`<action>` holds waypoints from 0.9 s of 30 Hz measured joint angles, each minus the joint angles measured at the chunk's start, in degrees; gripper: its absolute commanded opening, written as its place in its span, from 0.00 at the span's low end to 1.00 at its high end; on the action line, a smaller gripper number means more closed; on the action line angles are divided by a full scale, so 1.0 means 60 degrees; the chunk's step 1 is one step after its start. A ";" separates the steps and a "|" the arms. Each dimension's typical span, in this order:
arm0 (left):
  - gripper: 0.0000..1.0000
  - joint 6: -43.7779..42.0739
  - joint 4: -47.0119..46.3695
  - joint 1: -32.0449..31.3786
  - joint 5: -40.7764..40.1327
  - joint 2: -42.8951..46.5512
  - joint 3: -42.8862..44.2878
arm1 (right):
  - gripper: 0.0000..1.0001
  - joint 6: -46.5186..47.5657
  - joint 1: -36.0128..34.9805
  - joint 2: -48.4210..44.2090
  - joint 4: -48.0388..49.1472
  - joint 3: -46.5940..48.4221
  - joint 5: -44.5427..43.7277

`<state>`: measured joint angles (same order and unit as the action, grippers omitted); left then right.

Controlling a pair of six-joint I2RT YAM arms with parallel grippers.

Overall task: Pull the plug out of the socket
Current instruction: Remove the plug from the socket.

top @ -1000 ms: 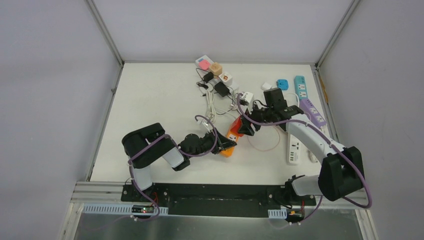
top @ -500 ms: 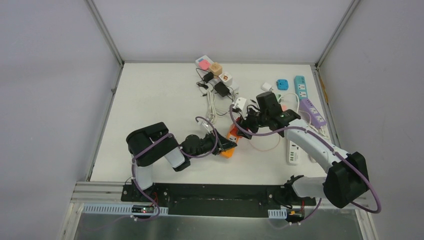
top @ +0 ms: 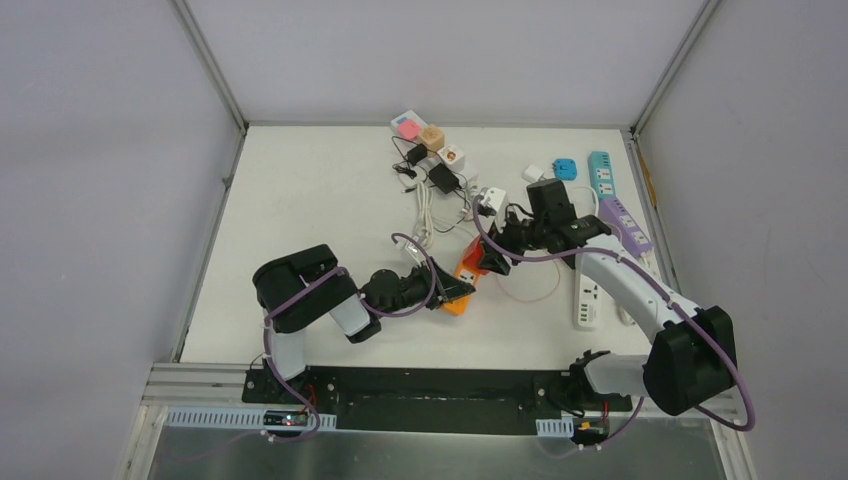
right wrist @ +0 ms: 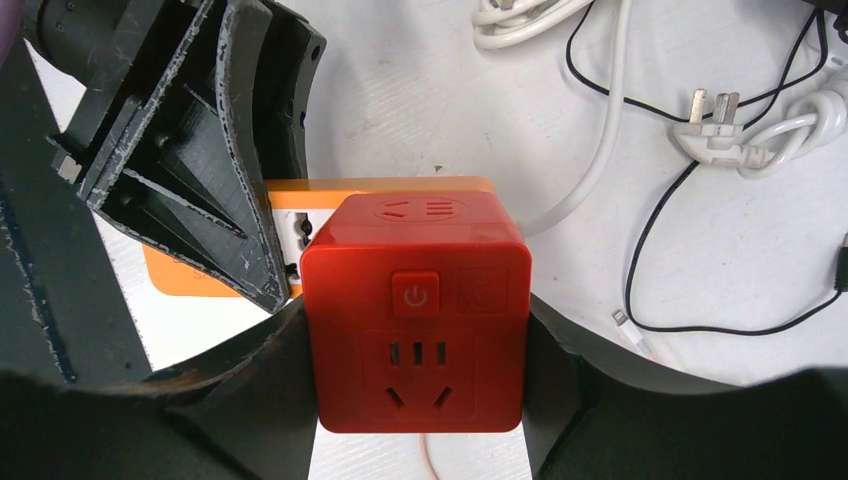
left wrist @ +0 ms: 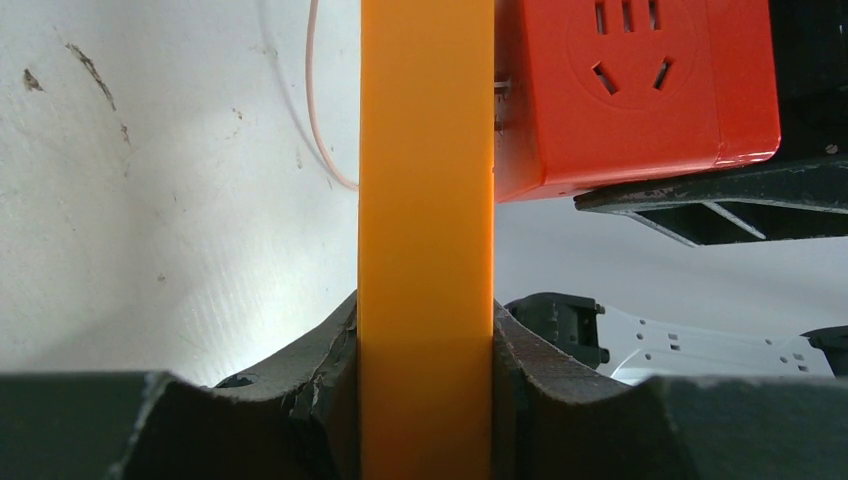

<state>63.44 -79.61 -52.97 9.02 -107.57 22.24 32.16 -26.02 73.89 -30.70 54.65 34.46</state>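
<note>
Both pairs of jaws are closed on something. Those of the left gripper (left wrist: 425, 345) pinch the orange socket (left wrist: 425, 150) by its two flat sides, the fingers (left wrist: 300, 400) pressed tight against it; the socket stands as a narrow upright bar between them in the left wrist view. The right gripper (right wrist: 415, 380) has its jaws set about the width of the red plug (right wrist: 415, 330), a cube with a power button and its own outlet on the near face; the cube fills the space between them.

From where I stand, the two grippers meet nose to nose near the middle of the table (top: 320, 200), the left reaching in from the left, the right bent back toward it from the right. The plug sits just beside the socket's face; the left wrist view shows a thin gap between them with a bit of metal pin crossing it; I cannot tell whether the pins are fully out.

A thin pale cable (left wrist: 315, 110) trails on the table behind the socket; white cables (right wrist: 590, 150) and a loose three-pin plug (right wrist: 712, 108) lie past the cube. Well off to the right lie a purple strip (top: 625, 225), a blue strip (top: 601, 172) and a white strip (top: 588, 300).
</note>
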 measured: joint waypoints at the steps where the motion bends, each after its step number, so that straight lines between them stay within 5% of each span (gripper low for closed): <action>1: 0.00 0.0000 -0.0018 -0.0015 -0.0007 0.0000 0.0000 | 0.00 -0.0022 0.0073 0.0000 -0.0011 0.0000 0.0098; 15: 0.00 0.0011 -0.0036 -0.0055 -0.0007 0.0073 0.0000 | 0.00 -0.0058 0.0273 0.0000 -0.0011 -0.0004 0.0535; 27: 0.00 0.0036 -0.0015 -0.0055 -0.0248 -0.0153 -0.0055 | 0.00 0.0393 -0.0729 0.0000 0.0106 -0.0004 -0.0794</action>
<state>63.66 -79.70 -53.30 7.53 -108.49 21.91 34.52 -30.39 73.89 -30.06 54.63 29.69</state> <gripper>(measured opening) 0.360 0.633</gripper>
